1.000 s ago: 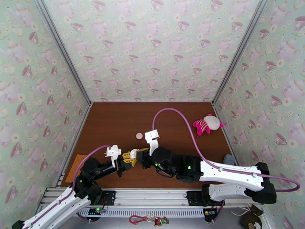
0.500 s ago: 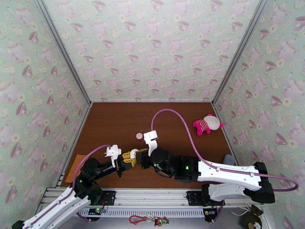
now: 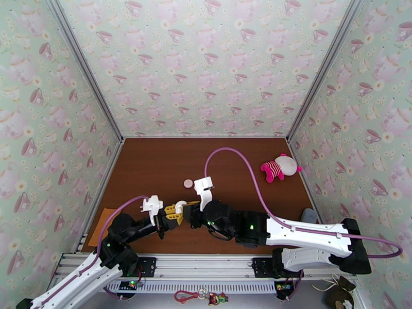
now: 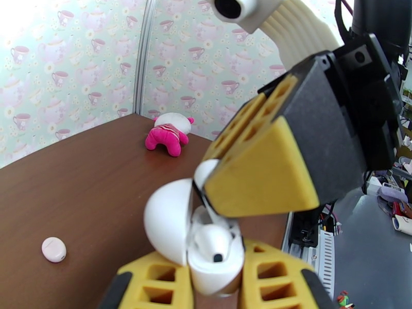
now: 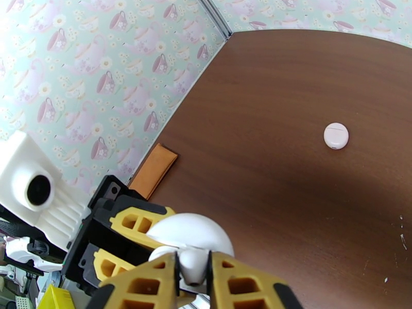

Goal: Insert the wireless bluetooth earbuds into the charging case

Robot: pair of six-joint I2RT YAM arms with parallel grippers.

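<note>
The open charging case (image 4: 165,222) is clamped in the left gripper (image 4: 213,287), and an earbud (image 5: 193,264), pinched by the right gripper (image 5: 193,278), is held at its mouth, at twelve o'clock from the left gripper in the left wrist view.

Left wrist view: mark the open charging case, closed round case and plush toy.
open charging case (image 4: 167,222), left wrist view, flipped-up lid.
closed round case (image 4: 53,249), left wrist view, top face.
plush toy (image 4: 166,139), left wrist view, striped body.

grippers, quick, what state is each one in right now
Left gripper: shut on the charging case, whose lid is open.
Right gripper: shut on an earbud.
</note>
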